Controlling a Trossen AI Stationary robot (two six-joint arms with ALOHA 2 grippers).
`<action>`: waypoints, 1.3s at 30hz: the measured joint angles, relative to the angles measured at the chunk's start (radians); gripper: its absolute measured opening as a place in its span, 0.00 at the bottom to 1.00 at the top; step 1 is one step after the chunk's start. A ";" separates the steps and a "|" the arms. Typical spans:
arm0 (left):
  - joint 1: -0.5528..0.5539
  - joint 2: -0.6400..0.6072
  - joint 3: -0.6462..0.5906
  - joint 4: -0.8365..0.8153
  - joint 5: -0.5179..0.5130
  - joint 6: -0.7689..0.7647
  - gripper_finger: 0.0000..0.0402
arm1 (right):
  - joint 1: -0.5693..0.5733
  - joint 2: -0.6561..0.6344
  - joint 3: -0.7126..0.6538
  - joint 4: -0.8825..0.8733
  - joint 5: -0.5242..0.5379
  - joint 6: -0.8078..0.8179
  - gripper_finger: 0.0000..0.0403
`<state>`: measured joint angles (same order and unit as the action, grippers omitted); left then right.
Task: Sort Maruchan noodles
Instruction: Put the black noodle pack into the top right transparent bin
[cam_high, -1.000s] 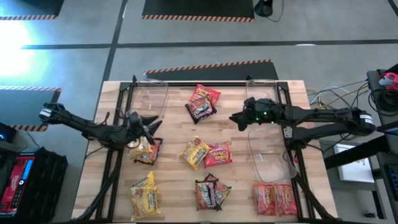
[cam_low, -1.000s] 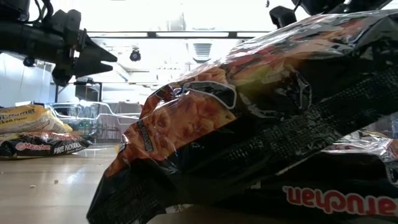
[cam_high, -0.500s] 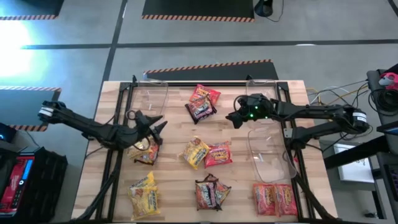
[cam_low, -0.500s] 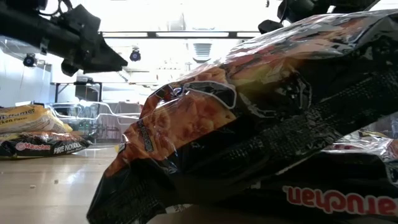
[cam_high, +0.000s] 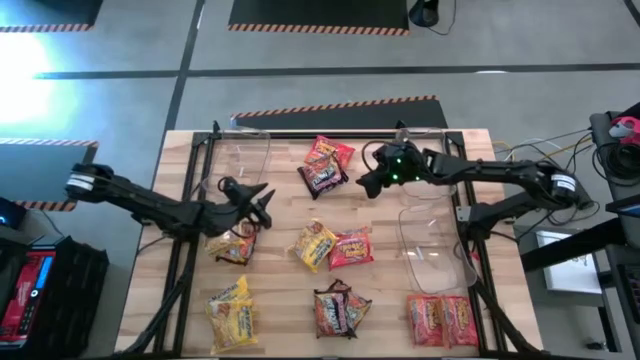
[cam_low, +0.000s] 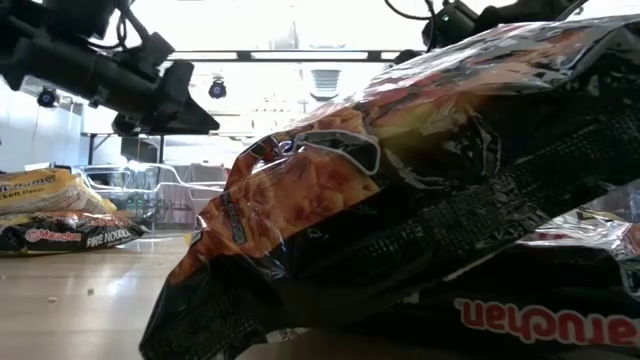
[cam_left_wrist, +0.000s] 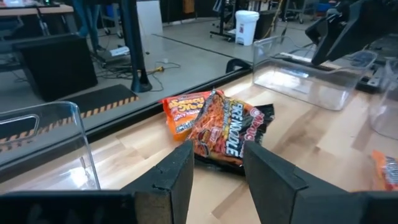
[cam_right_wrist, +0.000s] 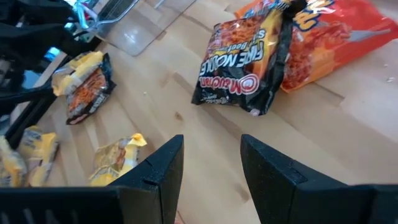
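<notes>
Approaching the dark Fire Noodle packet — lying on an orange packet near the worktop's far edge. Right gripper just beside it, released, empty; left gripper likewise, farther off. Next, probably: descend, straddle, clench.

On the worktop lie six clusters of Maruchan noodle packets, roughly a dozen packets in all, though overlaps blur the exact count. Three clear plastic bins show, and two claws.
</notes>
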<state>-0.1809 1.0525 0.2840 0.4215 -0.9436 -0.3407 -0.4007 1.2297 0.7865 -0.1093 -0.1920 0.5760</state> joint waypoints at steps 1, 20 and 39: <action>0.007 0.015 0.000 0.019 0.000 0.000 0.31 | -0.006 0.007 0.005 -0.004 -0.012 0.001 0.37; 0.062 0.388 0.194 0.139 0.008 0.149 0.31 | -0.040 0.194 0.229 -0.263 -0.018 -0.145 0.37; 0.250 0.661 0.279 0.158 0.127 0.175 0.30 | -0.072 0.372 0.374 -0.278 -0.018 -0.248 0.37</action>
<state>0.0691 1.7134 0.5625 0.5795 -0.8171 -0.1661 -0.4724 1.6013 1.1606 -0.3873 -0.2105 0.3282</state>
